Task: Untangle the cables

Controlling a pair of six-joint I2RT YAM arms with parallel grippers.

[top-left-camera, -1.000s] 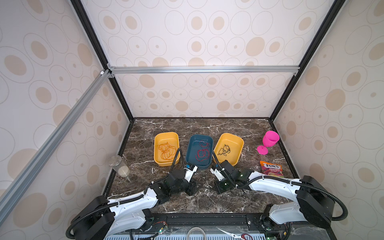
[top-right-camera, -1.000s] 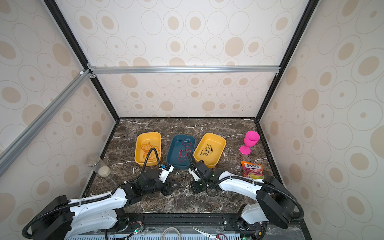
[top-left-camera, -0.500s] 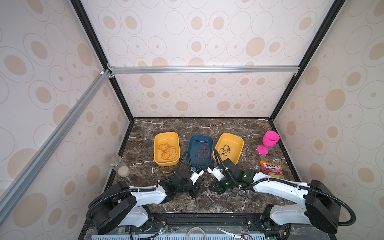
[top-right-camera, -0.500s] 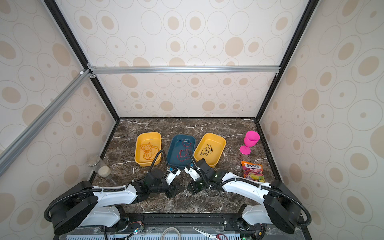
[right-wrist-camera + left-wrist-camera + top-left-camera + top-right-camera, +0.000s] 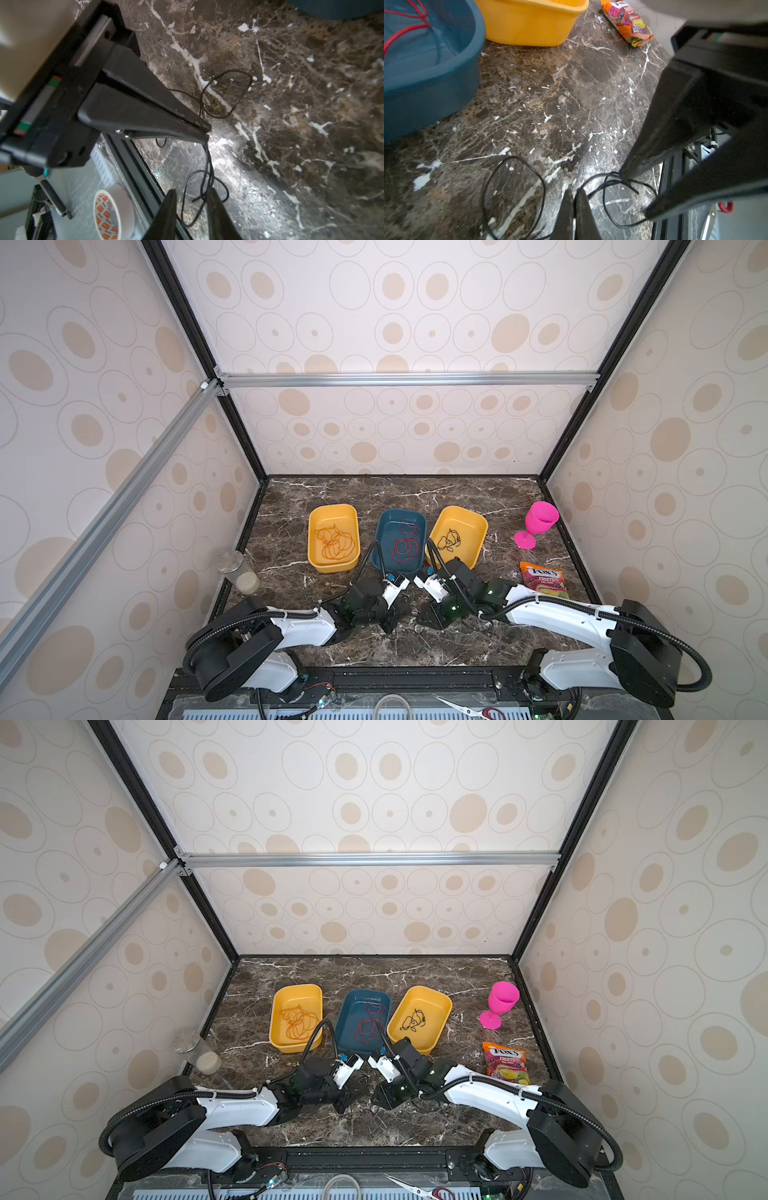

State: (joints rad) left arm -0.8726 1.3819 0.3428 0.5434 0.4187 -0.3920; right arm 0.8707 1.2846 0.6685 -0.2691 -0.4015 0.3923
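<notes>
A loose black cable (image 5: pixel 544 192) lies in loops on the marble near the table's front edge. My left gripper (image 5: pixel 574 192) is shut on one strand of it, and the strand (image 5: pixel 208 158) hangs from the closed tips (image 5: pixel 207 129). My right gripper (image 5: pixel 192 192) stands open just beside it, its fingers straddling a small coil of the same cable. In both top views the two grippers (image 5: pixel 390 624) (image 5: pixel 422 618) almost meet. An orange cable (image 5: pixel 334 541) lies in the left yellow tray, a red cable (image 5: pixel 403 549) in the blue tray and another black cable (image 5: pixel 450 540) in the right yellow tray.
The three trays (image 5: pixel 316 526) (image 5: pixel 384 526) (image 5: pixel 478 531) stand in a row behind the grippers. A pink goblet (image 5: pixel 538 526) and a candy bag (image 5: pixel 542 578) are at the right, a clear jar (image 5: pixel 239 572) at the left. A tape roll (image 5: pixel 110 212) lies below the front edge.
My left gripper has closed on the loose black cable. My right gripper, shut a second ago, has opened. Both have drawn closer together near the front edge.
</notes>
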